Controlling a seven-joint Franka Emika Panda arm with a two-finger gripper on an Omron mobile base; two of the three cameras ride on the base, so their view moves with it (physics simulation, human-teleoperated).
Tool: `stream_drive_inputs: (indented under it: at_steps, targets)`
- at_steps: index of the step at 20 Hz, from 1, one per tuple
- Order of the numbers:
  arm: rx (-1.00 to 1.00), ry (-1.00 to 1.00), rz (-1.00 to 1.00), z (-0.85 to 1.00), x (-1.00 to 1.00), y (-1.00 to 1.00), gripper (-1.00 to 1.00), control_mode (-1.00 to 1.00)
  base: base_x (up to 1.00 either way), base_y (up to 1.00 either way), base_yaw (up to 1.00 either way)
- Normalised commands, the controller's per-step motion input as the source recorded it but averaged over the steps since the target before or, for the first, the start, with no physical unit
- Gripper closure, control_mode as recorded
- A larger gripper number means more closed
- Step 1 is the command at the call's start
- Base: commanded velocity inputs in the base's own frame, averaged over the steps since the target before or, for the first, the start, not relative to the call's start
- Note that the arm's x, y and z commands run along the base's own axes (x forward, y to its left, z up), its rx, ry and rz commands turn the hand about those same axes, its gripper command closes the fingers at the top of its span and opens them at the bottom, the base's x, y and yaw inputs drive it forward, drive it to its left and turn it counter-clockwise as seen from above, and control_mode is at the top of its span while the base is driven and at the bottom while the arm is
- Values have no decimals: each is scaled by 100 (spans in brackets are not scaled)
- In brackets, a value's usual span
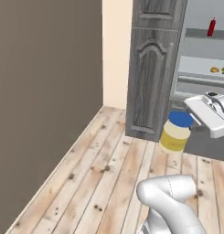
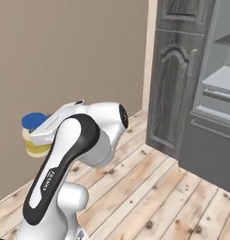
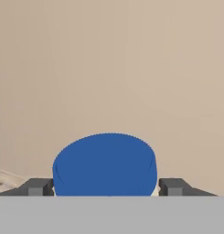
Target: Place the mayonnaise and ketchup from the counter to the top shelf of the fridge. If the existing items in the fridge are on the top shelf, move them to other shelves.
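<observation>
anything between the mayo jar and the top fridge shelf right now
Nothing visible blocks it. The end effector is closed on the mayonnaise, held in the air short of the open fridge. The ketchup already stands on the top shelf, with bare shelf beside it; the two small foods sit one shelf lower.

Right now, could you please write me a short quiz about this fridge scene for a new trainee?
1. True or false: the ketchup already stands on a shelf inside the fridge.
2. What does the gripper hold? A) a red bottle B) the mayonnaise C) nothing
3. Fill in: the two small foods lie on the shelf ____ the ketchup's shelf.

Key:
1. True; the red bottle is upright on the upper shelf.
2. B; in the hand view the fingers sit on both sides of the blue lid.
3. below.
</observation>
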Motion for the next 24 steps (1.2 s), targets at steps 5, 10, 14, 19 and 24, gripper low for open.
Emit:
stream_drive_inputs:
  at_steps: [5, 10, 14, 19, 24]
  targets:
    - [0, 0, 0, 0, 0, 0, 100, 100, 90, 23, -64]
    - [0, 0, 0, 0, 0, 0, 100, 100, 100, 14, -51]
    - [0, 0, 0, 0, 0, 0, 100, 100, 100, 1, -31]
    - [0, 0, 0, 0, 0, 0, 100, 100, 100, -4, -13]
    - [0, 0, 0, 0, 0, 0, 100, 100, 100, -10, -12]
